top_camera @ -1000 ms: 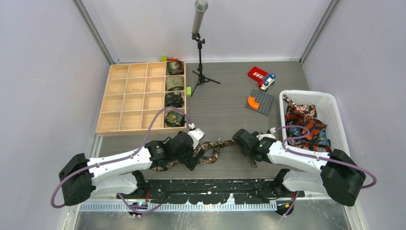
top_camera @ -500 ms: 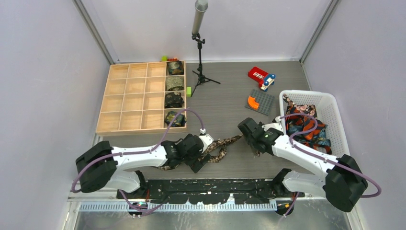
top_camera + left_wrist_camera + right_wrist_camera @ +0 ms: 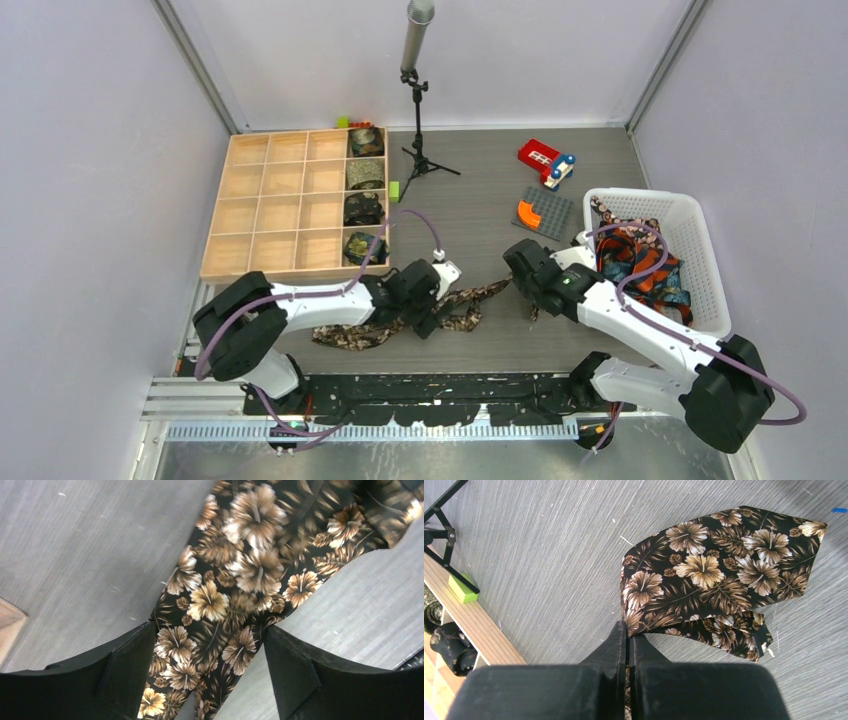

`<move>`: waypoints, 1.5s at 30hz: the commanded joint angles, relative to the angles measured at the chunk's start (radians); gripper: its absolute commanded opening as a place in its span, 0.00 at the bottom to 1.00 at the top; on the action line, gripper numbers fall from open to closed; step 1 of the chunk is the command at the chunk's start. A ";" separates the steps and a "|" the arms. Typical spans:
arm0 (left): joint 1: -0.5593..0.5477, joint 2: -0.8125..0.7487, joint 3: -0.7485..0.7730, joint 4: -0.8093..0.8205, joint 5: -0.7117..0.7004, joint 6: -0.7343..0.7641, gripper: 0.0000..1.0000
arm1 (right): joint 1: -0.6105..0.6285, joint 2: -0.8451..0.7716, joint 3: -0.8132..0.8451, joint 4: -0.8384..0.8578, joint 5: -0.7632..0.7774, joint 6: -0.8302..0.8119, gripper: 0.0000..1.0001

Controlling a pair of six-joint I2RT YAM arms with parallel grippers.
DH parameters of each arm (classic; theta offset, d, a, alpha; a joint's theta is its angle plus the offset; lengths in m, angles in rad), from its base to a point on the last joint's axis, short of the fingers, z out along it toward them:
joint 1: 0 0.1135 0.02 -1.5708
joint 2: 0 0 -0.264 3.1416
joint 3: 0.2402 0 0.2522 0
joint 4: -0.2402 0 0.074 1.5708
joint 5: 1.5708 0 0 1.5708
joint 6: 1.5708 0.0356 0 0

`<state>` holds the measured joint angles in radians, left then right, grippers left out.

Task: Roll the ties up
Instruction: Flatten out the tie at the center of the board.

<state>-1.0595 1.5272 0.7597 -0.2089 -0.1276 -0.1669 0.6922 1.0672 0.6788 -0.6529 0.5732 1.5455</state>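
Straddling the brown-tan floral fabric necktie (image 3: 470,298): L claw (image 3: 209,642), jaws wide, one finger each side of the strip, not pinching. Tie lies crumpled on grey tabletop (image 3: 470,200), lower centre of top view, running from lower left up to the right btwn both arms. R claw (image 3: 627,630) squeezed tight on tie's wide end, sliver of fabric btwn its fingers; end folded over itself just beyond. Four rolled dark ties (image 3: 364,246) sit in right column of light wooden grid tray (image 3: 270,200), upper left. White plastic basket (image 3: 640,194), right side, holds heap of red-orange/teal ties (image 3: 640,265).
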 commanded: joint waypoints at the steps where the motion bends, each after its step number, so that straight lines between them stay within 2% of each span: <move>1: 0.146 0.043 -0.012 0.008 0.150 0.031 0.76 | -0.014 -0.046 0.040 -0.013 0.012 -0.042 0.00; 7: 0.190 0.092 0.017 -0.005 0.218 0.029 0.46 | -0.041 -0.079 0.096 -0.045 -0.030 -0.076 0.00; 11: 0.190 0.115 0.036 -0.021 0.228 0.036 0.09 | -0.053 -0.081 0.197 -0.109 -0.042 -0.127 0.00; 13: 0.190 0.094 0.035 -0.031 0.238 0.038 0.01 | -0.053 -0.071 0.253 -0.157 -0.040 -0.153 0.00; 19: 0.190 -0.117 0.024 -0.173 0.377 -0.021 0.00 | -0.056 -0.049 0.345 -0.291 0.021 -0.199 0.00; 24: 0.194 -0.304 0.008 -0.320 0.473 -0.099 0.00 | -0.066 -0.023 0.321 -0.324 -0.001 -0.197 0.00; 29: 0.207 -0.395 -0.030 -0.391 0.640 -0.232 0.01 | -0.066 0.041 0.284 -0.358 -0.062 -0.193 0.00; 32: 0.208 -0.399 -0.050 -0.407 0.711 -0.306 0.02 | -0.068 0.071 0.251 -0.385 -0.079 -0.181 0.00; 35: 0.226 -0.353 -0.047 -0.405 0.770 -0.396 0.08 | -0.067 0.101 0.206 -0.374 -0.091 -0.164 0.00; 41: 0.353 -0.227 -0.152 -0.195 0.994 -0.578 0.00 | -0.072 0.275 0.220 -0.316 -0.128 -0.228 0.00; 43: 0.385 -0.177 -0.152 -0.188 1.031 -0.576 0.00 | -0.081 0.365 0.257 -0.325 -0.134 -0.264 0.00; 45: 0.404 -0.133 -0.125 -0.252 1.025 -0.542 0.00 | -0.090 0.441 0.294 -0.324 -0.141 -0.297 0.00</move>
<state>-0.6941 1.3411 0.6167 -0.4202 0.7692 -0.6727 0.6308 1.3983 0.8967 -0.9638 0.3717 1.3285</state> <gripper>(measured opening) 0.072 0.035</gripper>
